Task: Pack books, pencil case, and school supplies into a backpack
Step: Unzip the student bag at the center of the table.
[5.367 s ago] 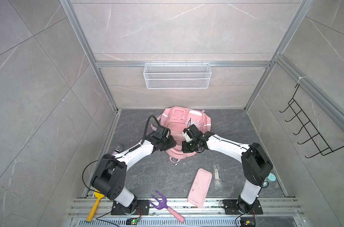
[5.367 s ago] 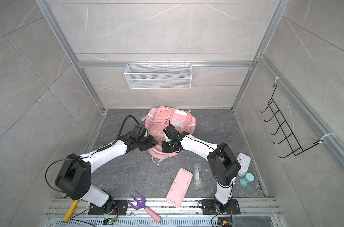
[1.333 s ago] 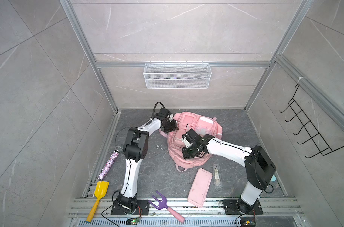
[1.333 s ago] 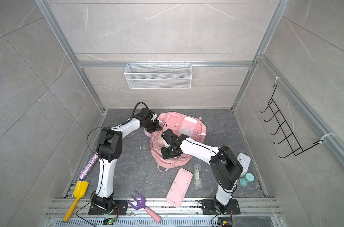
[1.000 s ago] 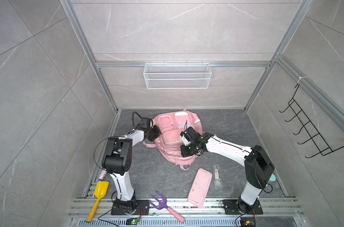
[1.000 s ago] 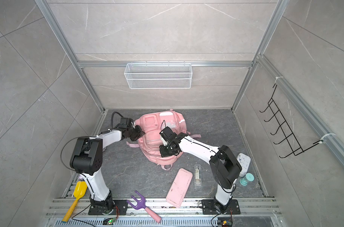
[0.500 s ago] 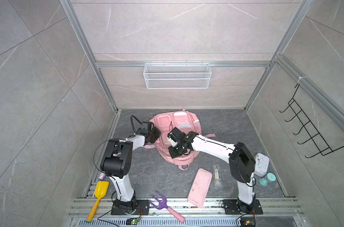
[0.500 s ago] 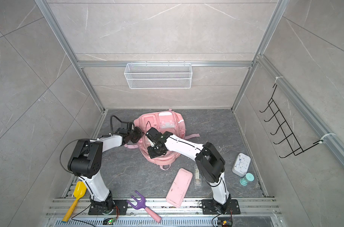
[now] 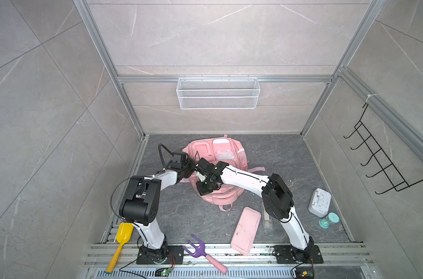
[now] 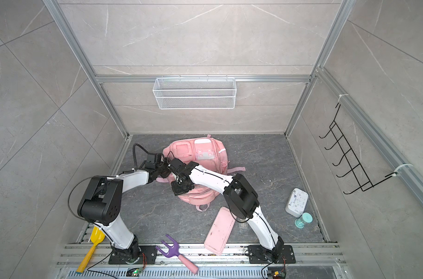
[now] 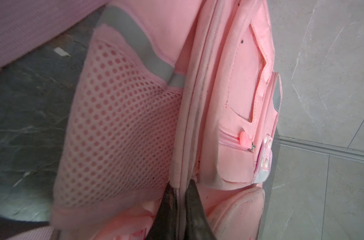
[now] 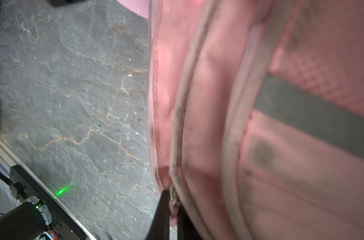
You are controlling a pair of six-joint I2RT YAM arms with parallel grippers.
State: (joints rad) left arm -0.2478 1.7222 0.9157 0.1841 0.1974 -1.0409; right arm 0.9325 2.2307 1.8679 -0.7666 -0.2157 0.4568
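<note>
Nearest, by the front rail, lies a purple plastic fork with a pink handle (image 9: 205,254), which is no part of the job. Just beyond it, right of centre on the dark stone floor (image 9: 171,217), the flat pale pink rounded-rectangle pencil case (image 9: 245,230) lies unpacked. The slim transparent plastic packet with a whitish insert (image 9: 267,221) lies close along its right edge, partly behind the right arm. Farther right stands a white boxy device (image 9: 320,201). In mid-floor the large pale pink fabric backpack (image 9: 226,154) lies with its pocketed front up, its top loop toward the near side. Both arms meet at its left flank. The left gripper (image 11: 180,185) is pinched tight on a raised fabric seam (image 11: 187,124) beside the mesh side pocket. The right gripper (image 12: 172,199) is clamped, jaws nearly together, on a small metal zip pull (image 12: 172,194) at the bag's edge. The dark navy books show in no view, and whether they are inside cannot be told. The step in hand looks like working the main zip, one arm bracing while the other pulls. The next move probably needs the right arm to draw the pull along the curved track while the left keeps the seam taut so that the soft bag does not drag along. On the far wall hangs a white wire mesh basket (image 9: 217,93).
</note>
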